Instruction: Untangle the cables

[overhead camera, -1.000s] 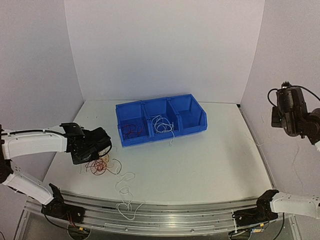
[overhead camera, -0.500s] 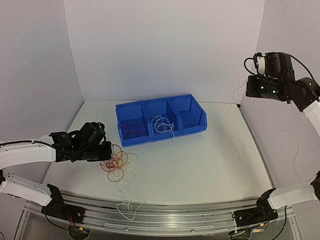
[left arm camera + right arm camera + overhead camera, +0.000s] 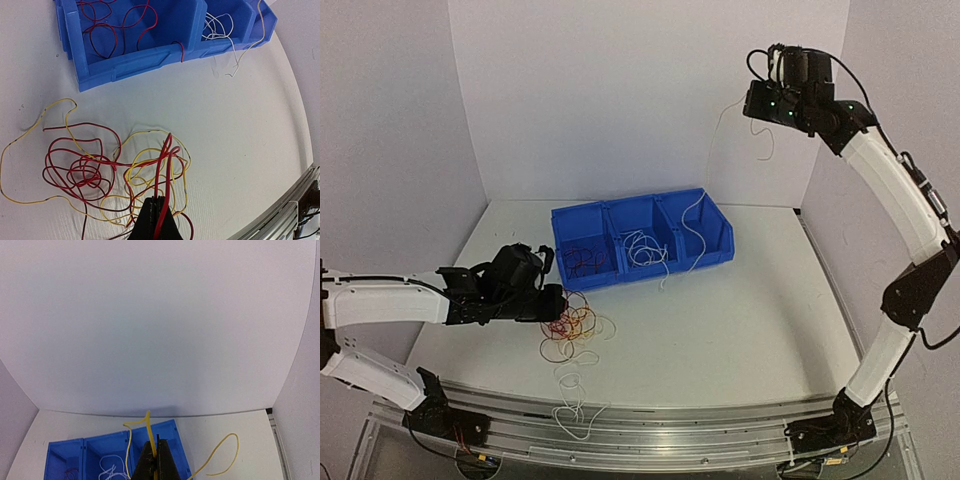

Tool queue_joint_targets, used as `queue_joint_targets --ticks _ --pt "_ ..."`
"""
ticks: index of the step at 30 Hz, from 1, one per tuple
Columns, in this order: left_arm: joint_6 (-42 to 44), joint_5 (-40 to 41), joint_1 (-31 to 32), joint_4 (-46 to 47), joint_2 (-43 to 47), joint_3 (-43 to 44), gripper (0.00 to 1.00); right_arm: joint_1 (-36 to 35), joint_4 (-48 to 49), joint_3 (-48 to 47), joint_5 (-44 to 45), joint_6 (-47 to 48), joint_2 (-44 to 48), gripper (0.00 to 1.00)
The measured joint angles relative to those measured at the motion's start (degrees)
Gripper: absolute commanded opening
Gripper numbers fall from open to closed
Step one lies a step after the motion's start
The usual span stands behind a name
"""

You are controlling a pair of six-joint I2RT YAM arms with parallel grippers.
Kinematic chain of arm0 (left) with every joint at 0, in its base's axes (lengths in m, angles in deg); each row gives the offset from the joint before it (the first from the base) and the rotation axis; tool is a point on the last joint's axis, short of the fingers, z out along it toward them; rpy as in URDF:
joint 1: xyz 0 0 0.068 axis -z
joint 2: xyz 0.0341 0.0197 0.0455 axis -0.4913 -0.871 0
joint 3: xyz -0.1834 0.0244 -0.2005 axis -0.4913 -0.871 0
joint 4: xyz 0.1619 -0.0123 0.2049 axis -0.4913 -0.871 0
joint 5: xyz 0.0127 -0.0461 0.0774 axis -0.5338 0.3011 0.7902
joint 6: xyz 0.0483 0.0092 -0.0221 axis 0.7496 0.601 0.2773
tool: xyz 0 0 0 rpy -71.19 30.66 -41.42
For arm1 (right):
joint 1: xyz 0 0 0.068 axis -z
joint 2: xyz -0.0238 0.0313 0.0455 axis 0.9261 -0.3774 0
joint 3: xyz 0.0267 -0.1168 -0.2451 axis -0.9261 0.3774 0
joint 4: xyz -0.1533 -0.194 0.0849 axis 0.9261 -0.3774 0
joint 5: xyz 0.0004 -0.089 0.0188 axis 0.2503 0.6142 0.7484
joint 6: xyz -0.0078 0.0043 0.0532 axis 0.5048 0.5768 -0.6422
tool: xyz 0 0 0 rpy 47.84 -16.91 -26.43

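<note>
A tangle of dark red and yellow cables [image 3: 570,328] lies on the table in front of the blue bin [image 3: 720,252]. My left gripper [image 3: 556,301] is low over the tangle, shut on a red cable [image 3: 161,169] that loops up from the pile; its tip shows in the left wrist view [image 3: 156,201]. My right gripper [image 3: 757,101] is high above the bin, shut on a yellow cable [image 3: 149,426] that hangs down into the bin's right compartment. It also shows in the right wrist view [image 3: 157,449].
The bin's left compartment holds red cables [image 3: 582,262], and the middle one holds white cables [image 3: 642,248]. A white cable [image 3: 570,398] lies curled near the table's front edge and the metal rail [image 3: 670,430]. White walls enclose the table.
My right arm swung from the far right up and over the bin, carrying the yellow cable. My left gripper moved right, dragging the red and yellow tangle closer to the bin.
</note>
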Motion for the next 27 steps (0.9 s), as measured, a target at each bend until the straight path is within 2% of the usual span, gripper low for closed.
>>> queue_joint_targets --ticks 6,12,20,27 --pt "0.65 0.23 0.0 -0.04 -1.33 0.08 0.0 0.0 5.9 -12.39 2.56 3.14 -9.11 0.0" --pt "1.53 1.12 0.0 -0.13 -2.34 0.43 0.0 0.0 12.05 -17.53 2.95 5.83 -17.35 0.0" --pt "1.39 1.9 0.0 -0.13 -2.5 0.72 0.0 0.0 13.27 -15.06 1.04 4.58 -23.62 0.0" --pt "0.24 2.21 0.0 -0.24 -2.5 0.72 0.0 0.0 15.68 -2.07 -1.08 -2.32 -22.77 0.0"
